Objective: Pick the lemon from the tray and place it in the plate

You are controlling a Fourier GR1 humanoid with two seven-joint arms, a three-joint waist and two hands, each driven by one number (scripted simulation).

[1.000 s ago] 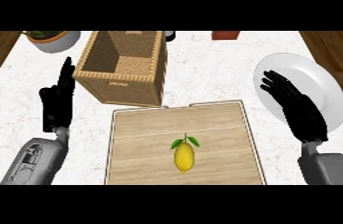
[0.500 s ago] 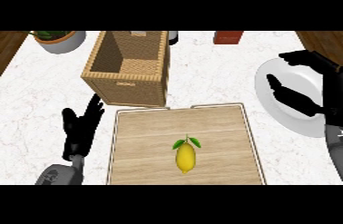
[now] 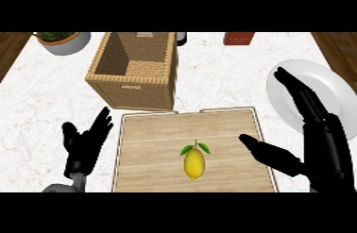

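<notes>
Yellow lemon (image 3: 194, 164) lies lower centre on the wooden tray (image 3: 153, 142), its long axis running up-down the frame. I see my right robot hand (image 3: 322, 145) open just right of it, thumb reaching toward it, nearer than the open left robot hand (image 3: 83, 145). The plate (image 3: 338, 86) sits upper right.

Left robot hand (image 3: 82, 149) low left, fingers straight, upward. Right robot hand (image 3: 326, 147) fingers extended, thumb splayed.

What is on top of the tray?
Only the lemon, leaves attached, lies on the tray. The right hand covers its right edge, so that strip is unseen.
</notes>
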